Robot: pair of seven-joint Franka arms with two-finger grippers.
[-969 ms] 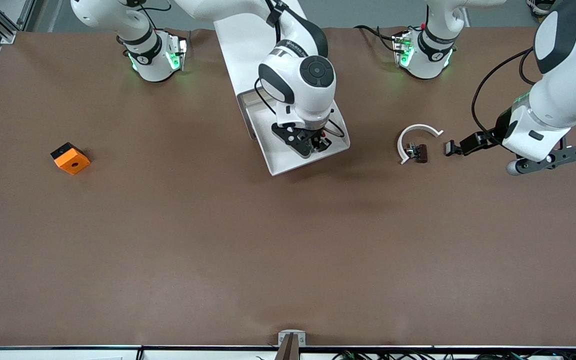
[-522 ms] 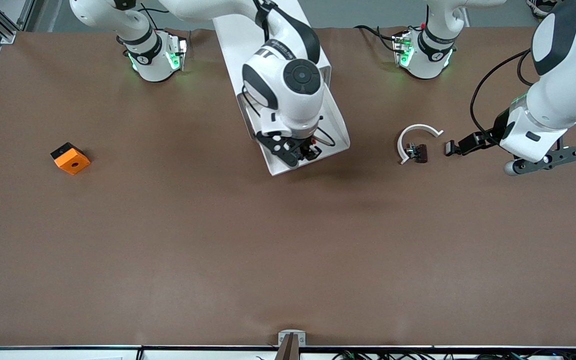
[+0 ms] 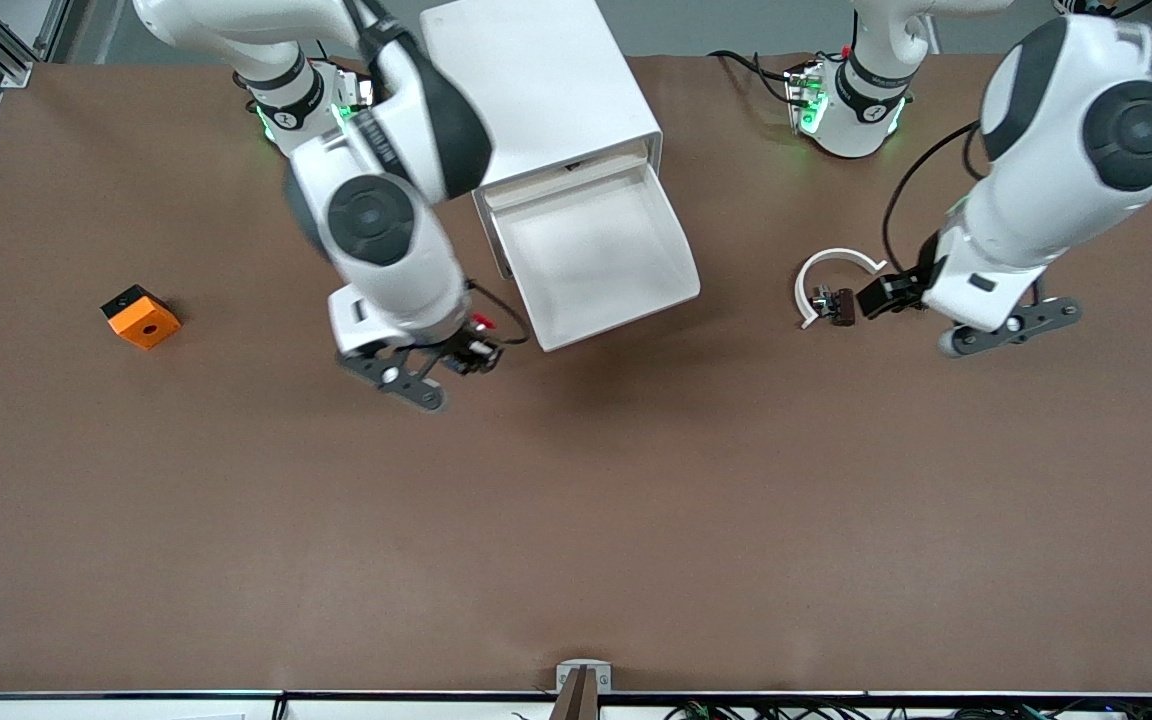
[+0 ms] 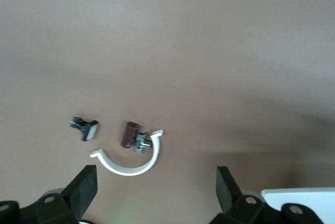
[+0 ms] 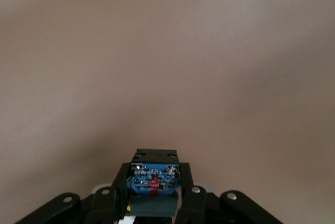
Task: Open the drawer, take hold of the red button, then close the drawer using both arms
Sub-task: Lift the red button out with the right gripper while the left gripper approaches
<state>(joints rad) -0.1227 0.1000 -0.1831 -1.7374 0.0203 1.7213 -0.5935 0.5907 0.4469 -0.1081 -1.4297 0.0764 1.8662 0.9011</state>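
Note:
The white drawer [image 3: 626,298] stands pulled out of its white cabinet [image 3: 536,80], and its tray looks bare. My right gripper [image 3: 471,353] is over the table beside the drawer's front corner, toward the right arm's end. It is shut on the button [image 5: 154,181], whose bluish underside, red stripe and black body show between the fingers [image 5: 184,192]. My left gripper [image 3: 884,297] is open and empty over the table beside a white C-shaped ring [image 3: 836,262]. Its fingers [image 4: 84,185] show wide apart in the left wrist view.
A small brown part [image 3: 841,305] lies inside the ring [image 4: 131,165]. A small dark part with a pale end [image 4: 86,129] lies next to it. An orange block with a hole [image 3: 141,317] sits toward the right arm's end.
My right gripper has come up out of the drawer with the button and swung toward the right arm's end. My left gripper has moved closer to the ring.

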